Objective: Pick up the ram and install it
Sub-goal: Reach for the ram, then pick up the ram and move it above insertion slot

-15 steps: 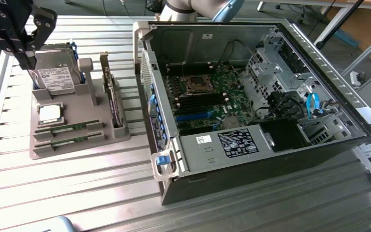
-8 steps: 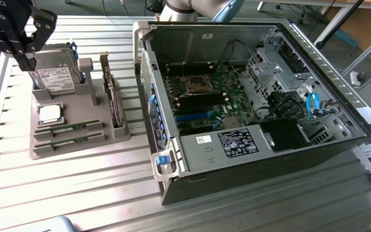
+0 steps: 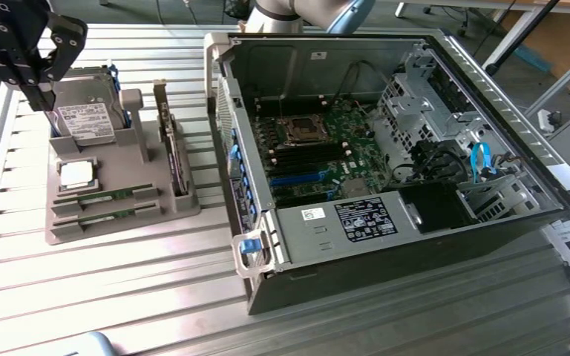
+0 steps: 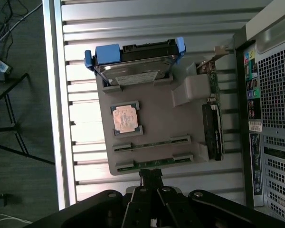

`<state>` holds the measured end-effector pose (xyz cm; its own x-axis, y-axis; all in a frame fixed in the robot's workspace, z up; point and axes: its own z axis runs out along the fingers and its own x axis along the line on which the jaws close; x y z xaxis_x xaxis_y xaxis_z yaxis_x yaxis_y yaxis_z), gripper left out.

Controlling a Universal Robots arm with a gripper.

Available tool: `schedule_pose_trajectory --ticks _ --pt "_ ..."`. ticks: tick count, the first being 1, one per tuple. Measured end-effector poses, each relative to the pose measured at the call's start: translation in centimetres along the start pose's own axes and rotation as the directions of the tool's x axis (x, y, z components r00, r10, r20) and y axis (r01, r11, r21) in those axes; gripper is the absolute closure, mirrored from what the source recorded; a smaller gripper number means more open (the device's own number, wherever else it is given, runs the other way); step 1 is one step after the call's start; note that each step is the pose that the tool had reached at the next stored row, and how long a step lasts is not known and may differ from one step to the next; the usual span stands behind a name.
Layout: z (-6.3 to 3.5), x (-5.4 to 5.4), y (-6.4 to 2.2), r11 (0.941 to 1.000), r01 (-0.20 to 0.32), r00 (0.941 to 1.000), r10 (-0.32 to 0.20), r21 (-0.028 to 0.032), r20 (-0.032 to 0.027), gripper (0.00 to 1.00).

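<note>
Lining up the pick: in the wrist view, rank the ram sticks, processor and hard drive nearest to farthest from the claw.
1. ram sticks, in the tray slots closest to the claw.
2. processor, mid-tray.
3. hard drive, standing at the tray's far end.

Above the ram sticks [image 3: 102, 197], low in the grey holder's [image 4: 103, 121] slots, room is open. The hard drive [image 3: 87, 115] stands tall at the holder's opposite end; the expansion card [image 3: 170, 141] rises along its side facing the computer case [image 3: 384, 222].

A ribbed aluminium desk [image 3: 97, 282] spreads beneath the tool [image 4: 151, 176]; beyond its edge lies dark floor [image 4: 19, 142] with cables [image 4: 16, 18].
</note>
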<state>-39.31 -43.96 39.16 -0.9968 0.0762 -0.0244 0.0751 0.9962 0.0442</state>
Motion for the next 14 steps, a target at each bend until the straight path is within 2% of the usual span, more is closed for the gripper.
schedule_pose_trajectory --ticks 14 --pt "0.18 0.01 -0.03 1.0000 0.000 1.0000 0.000 0.0000 -0.0001 0.89"
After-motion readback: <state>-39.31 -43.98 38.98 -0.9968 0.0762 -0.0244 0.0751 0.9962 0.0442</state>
